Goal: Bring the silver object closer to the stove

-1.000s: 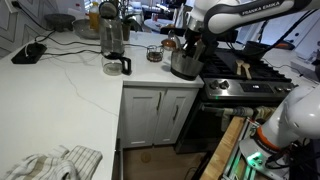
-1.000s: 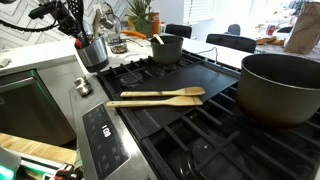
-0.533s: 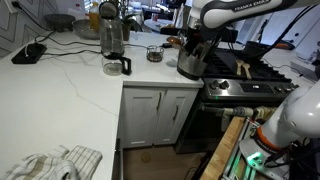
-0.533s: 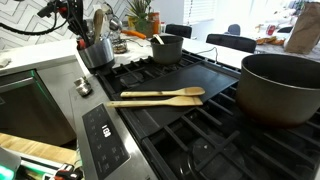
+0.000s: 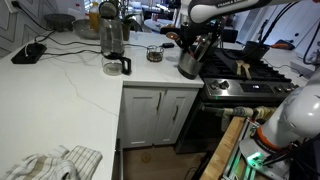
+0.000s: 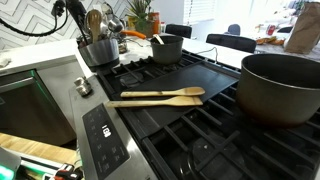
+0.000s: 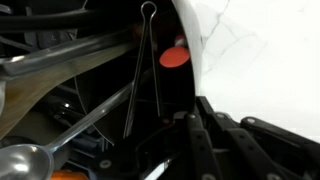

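stove [image 6: 215,120] fills the lower right foreground. silver object [image 6: 100,51], holding wooden utensils, is upper left at the stove's edge, tilted beside the table [image 5: 70,80]. gripper [image 5: 198,41] is directly above it; it is nearly closed.

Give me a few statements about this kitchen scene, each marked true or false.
1. The silver pot holds wooden utensils. True.
2. The glass carafe stands on the stove. False: it stands on the white counter.
3. Two wooden spoons lie on the stove top. True.
4. The small glass jar sits inside the silver pot. False: it stands on the counter, apart from the pot.
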